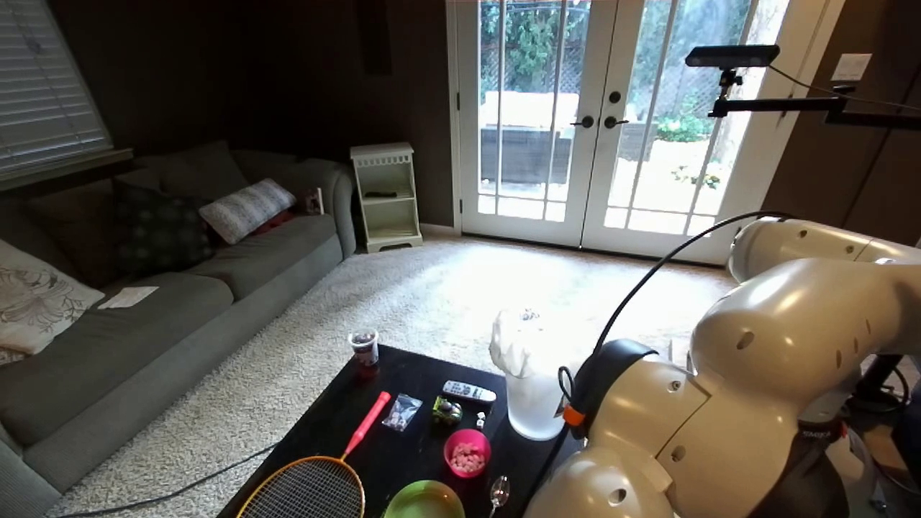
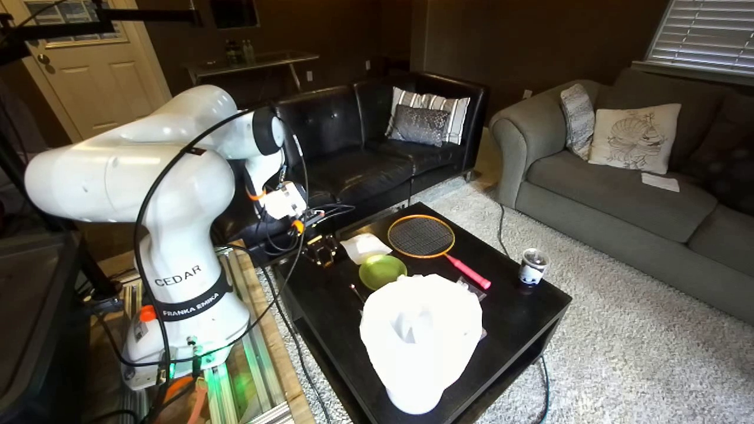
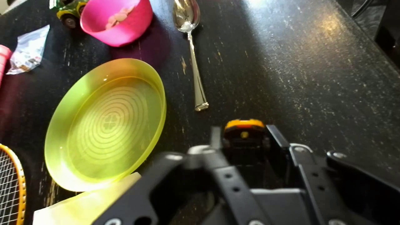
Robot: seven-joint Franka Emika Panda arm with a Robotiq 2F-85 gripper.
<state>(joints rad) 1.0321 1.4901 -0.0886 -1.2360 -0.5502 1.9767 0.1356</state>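
orange-and-black toy (image 3: 244,134), perhaps a small car, shows between the fingertips of the hand (image 3: 245,135) at the near side of the bench (image 3: 312,78). the hand has its pads (image 3: 277,136) to the left and right in the wrist view, though any contact itself is dark, so whether it is grasping the toy is unclear. whether the toy rests on the bench or is lifted clear, i cannot tell. left of it lies the green plate (image 3: 109,125), beside a pale paper (image 3: 87,201); farther off are the spoon (image 3: 195,68) and the pink bowl (image 3: 134,28).

it is probably light and stiff, with a hard, smooth shell that could slip or twist if pinched too high. the low, straight flanks seem the best hold, gripped squarely across the width; little about it looks fragile.

its underside and rear are hidden, and its lower part melts into the black fingers. the left finger is blurred. in an exterior view the hand (image 2: 321,250) is small and tangled with cables, so the toy cannot be picked out. the racket (image 3: 20,184) is cut off by the left edge of the wrist view.
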